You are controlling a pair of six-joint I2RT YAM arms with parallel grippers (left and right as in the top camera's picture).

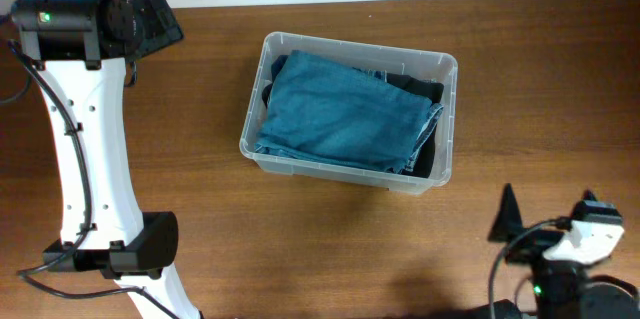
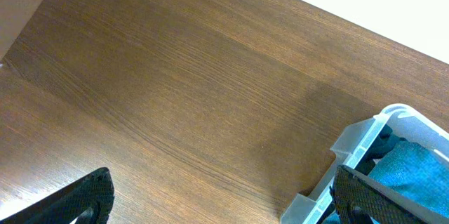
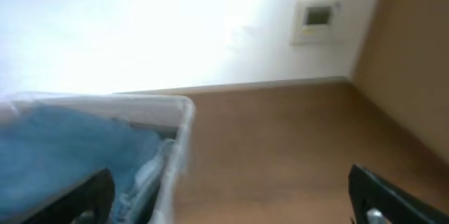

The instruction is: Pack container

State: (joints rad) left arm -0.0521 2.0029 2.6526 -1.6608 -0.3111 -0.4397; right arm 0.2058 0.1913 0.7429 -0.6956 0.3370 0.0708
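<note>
Mid-table: we see the container (image 1: 330, 171) flat on the table (image 1: 300, 259), long side running left-right, slightly skewed; clear walls, rolled rim.
Contents: blue cloth (image 1: 345, 109) folded on top, covering most of the inside; dark cloth (image 1: 425, 87) under it, showing at the far right corner & along the left end. We can't tell how many pcs lie below.
Left side: left gripper (image 2: 224, 206) hangs over the far left part of the table, well apart from the container; jaws spread wide, w/ bare wood btwn the fingers (image 2: 88, 196).
Left wrist cam: we catch one corner of the container (image 2: 351, 147) at lower right, rim & wall clear, blue cloth & a bit of dark cloth inside.
Left arm: white left arm (image 1: 85, 139) runs along the table's left side, from near the front edge up to the gripper.
Right side: right gripper (image 3: 231, 203) hangs high by the near right corner of the table, apart from the container; jaws likewise spread wide, w/ wood btwn the fingers (image 3: 382, 196).
Right wrist cam: pic is blurry; we make out the container (image 3: 184, 122) at left w/ blue cloth in it, bright wall (image 3: 140, 27) behind, a wall plate (image 3: 317, 19) on it.
Contact: neither gripper touches the container or the cloth.
</note>
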